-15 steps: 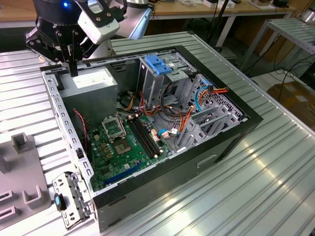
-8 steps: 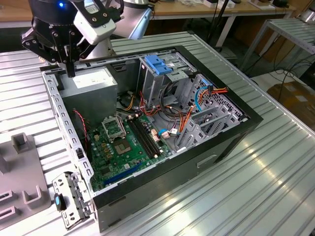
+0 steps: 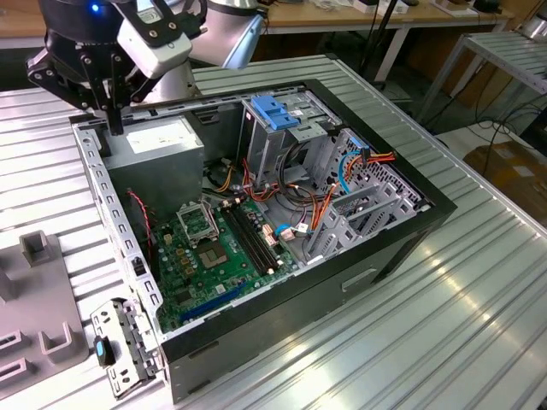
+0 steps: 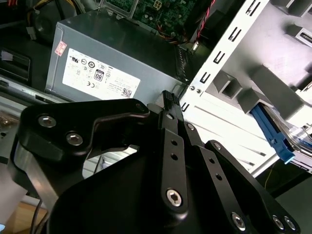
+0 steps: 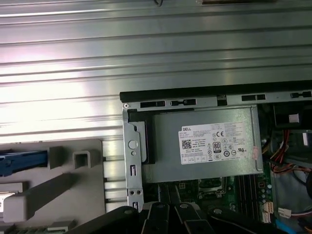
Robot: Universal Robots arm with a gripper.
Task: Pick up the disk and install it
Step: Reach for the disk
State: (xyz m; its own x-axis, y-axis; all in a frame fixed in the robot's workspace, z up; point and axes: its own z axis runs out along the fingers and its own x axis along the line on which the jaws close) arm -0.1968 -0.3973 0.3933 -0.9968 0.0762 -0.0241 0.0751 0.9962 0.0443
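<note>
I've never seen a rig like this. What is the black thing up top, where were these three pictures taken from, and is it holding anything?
The black thing is the gripper of a robot arm; its jaws look shut, with nothing between them. It hangs over a corner of an open computer case, above the grey power-supply box. The case lies on a ribbed metal table. One picture comes from a camera standing off the arm; the other two come from cameras riding near its wrist, looking past the gripper. In the second wrist view a blue-edged part, probably the disk, rests in a grey holder beside the case.
</note>
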